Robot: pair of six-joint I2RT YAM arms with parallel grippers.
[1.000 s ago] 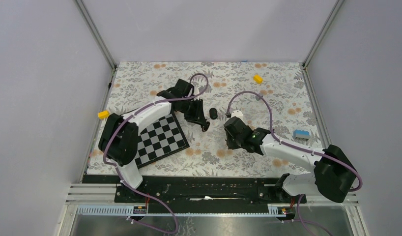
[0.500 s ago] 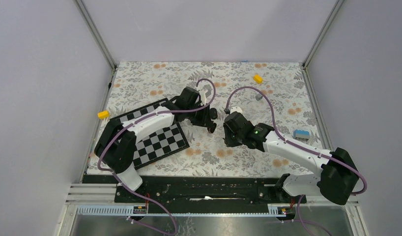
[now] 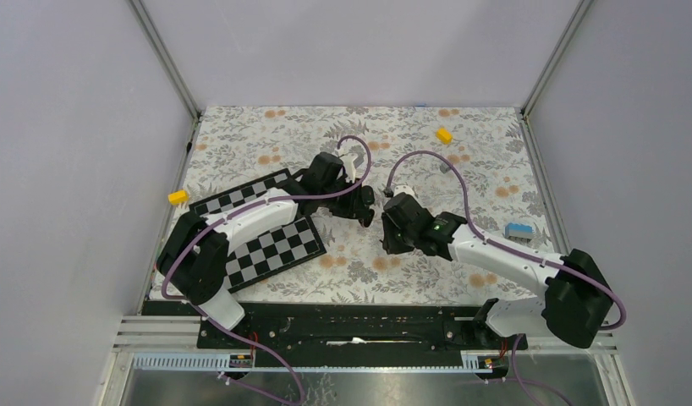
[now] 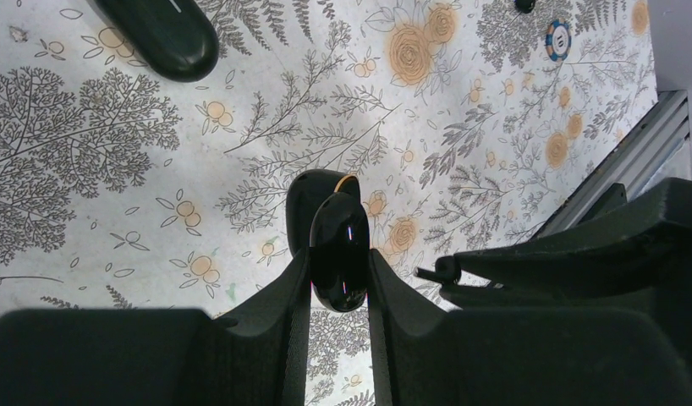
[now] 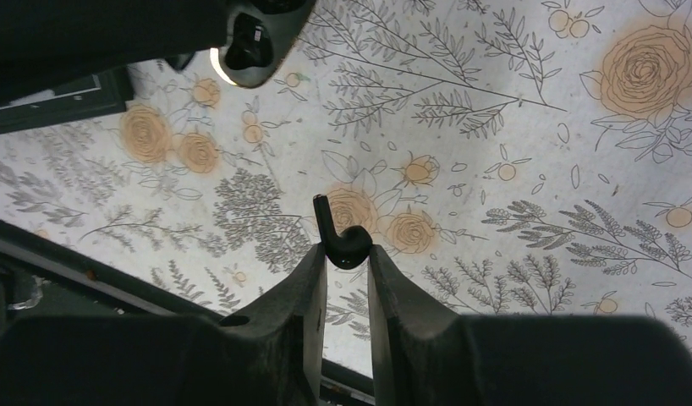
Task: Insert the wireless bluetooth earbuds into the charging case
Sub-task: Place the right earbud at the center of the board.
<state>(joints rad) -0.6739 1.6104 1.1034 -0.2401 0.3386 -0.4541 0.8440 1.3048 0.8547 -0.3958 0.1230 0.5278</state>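
Clamped in left gripper [image 4: 338, 272], frame centre: case [image 4: 337, 241], lid hinged open. Pinched in right gripper [image 5: 343, 256], frame centre: earbud [image 5: 349, 244], stem pointing upper left. Likely case socket visible upper left of right wrist view. Hold case steady. Bring bud over socket, match stem to cavity, lower slowly, let go only once seated.

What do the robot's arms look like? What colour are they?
There are two arms. The left arm and the right arm have smooth white shells with chunky black joints. A purple cable loops along each one. The right arm has a tiny green light. The left gripper and right gripper are black, each with two flat tapering fingers.
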